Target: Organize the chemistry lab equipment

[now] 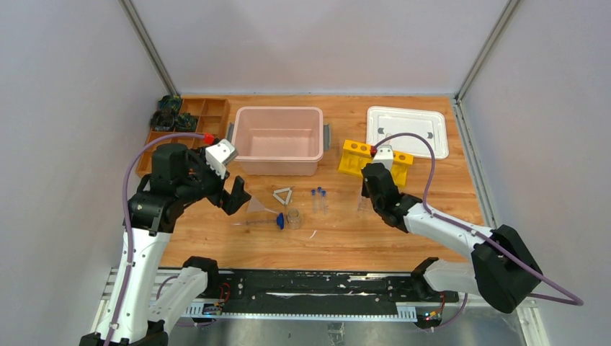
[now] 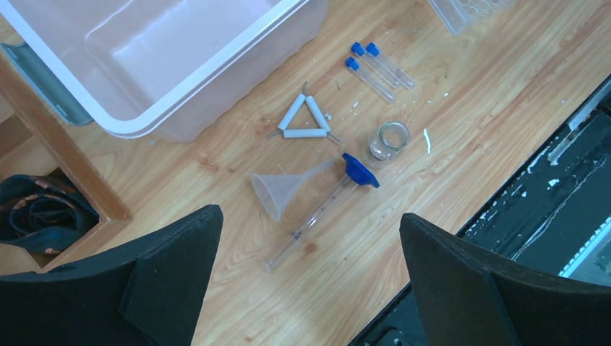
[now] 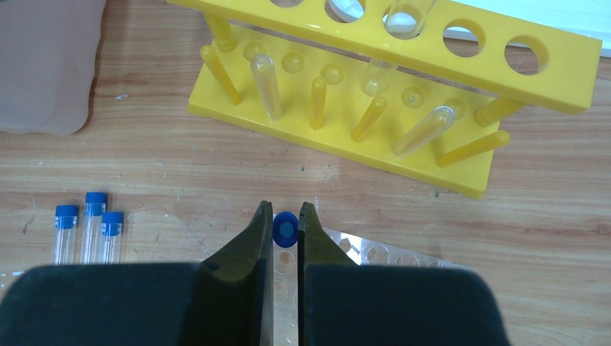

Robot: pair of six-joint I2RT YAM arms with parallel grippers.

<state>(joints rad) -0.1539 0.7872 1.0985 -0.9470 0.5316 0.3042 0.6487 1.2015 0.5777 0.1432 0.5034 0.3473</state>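
My right gripper (image 3: 286,218) is shut on a blue-capped vial (image 3: 286,231) that stands upright over the clear vial tray (image 3: 389,256), just in front of the yellow holed rack (image 3: 403,43); in the top view this gripper (image 1: 368,202) is near the rack (image 1: 353,155). Three more blue-capped vials (image 2: 376,66) lie on the table. Near them lie the pale triangle (image 2: 302,119), the tiny beaker (image 2: 390,140), the clear funnel (image 2: 282,192) and the glass tube (image 2: 311,222) with a blue foot. My left gripper (image 2: 310,288) is open and empty above the tube's near end.
A pink bin (image 1: 277,137) stands at the back middle, with a white lid (image 1: 407,130) to its right. The brown wooden tray (image 1: 189,119) of dark parts is at the back left. The black rail (image 1: 310,288) runs along the near edge.
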